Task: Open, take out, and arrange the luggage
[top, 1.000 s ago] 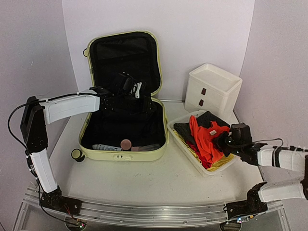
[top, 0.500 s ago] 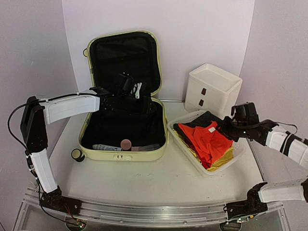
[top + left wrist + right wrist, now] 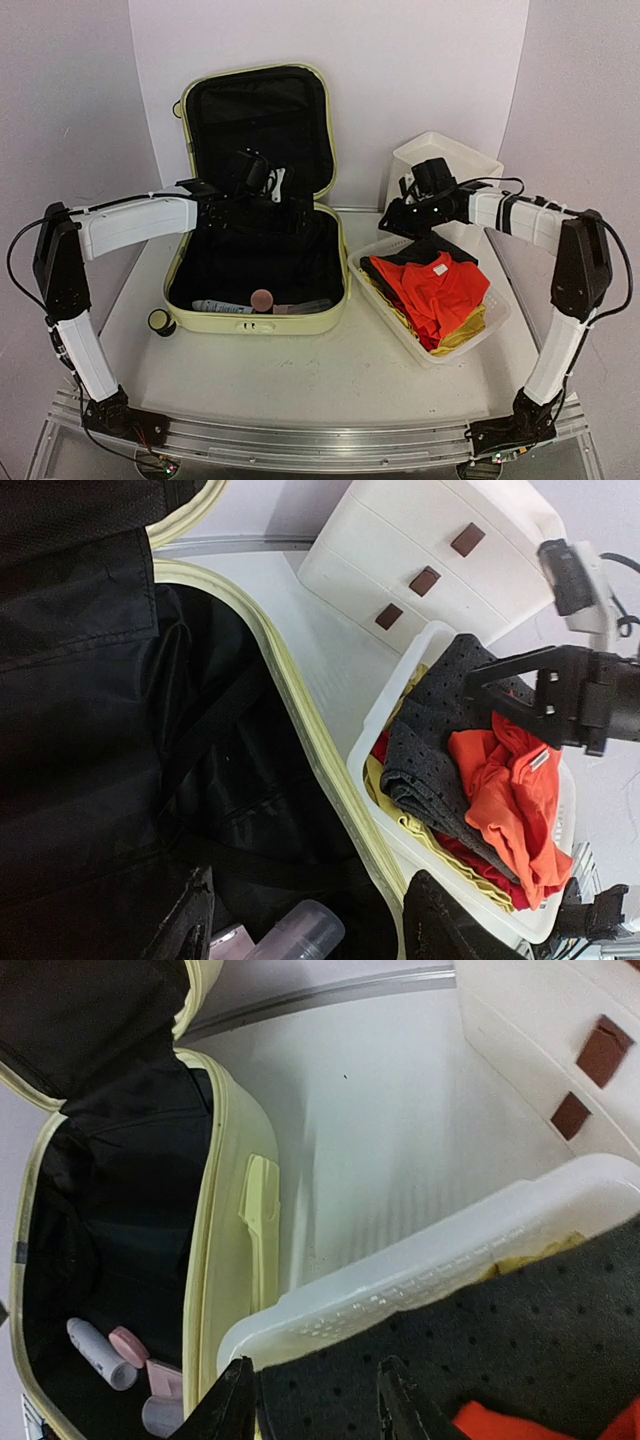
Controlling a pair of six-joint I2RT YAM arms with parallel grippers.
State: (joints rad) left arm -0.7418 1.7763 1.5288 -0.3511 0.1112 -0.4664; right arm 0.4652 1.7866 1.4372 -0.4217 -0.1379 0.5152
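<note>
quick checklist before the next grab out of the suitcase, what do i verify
1. Suitcase lid fully up: ok.
2. Left pincer open and empty, above the suitcase interior: ok.
3. Right pincer open, nothing held: ok.
4. Right pincer clear of the black cloth in the basket: cannot tell, it hovers right above it.
5. Suitcase emptied: not ok, bottles lie along its front wall.
6. Room in the basket: cannot tell, the orange shirt on top reaches about rim level.
</note>
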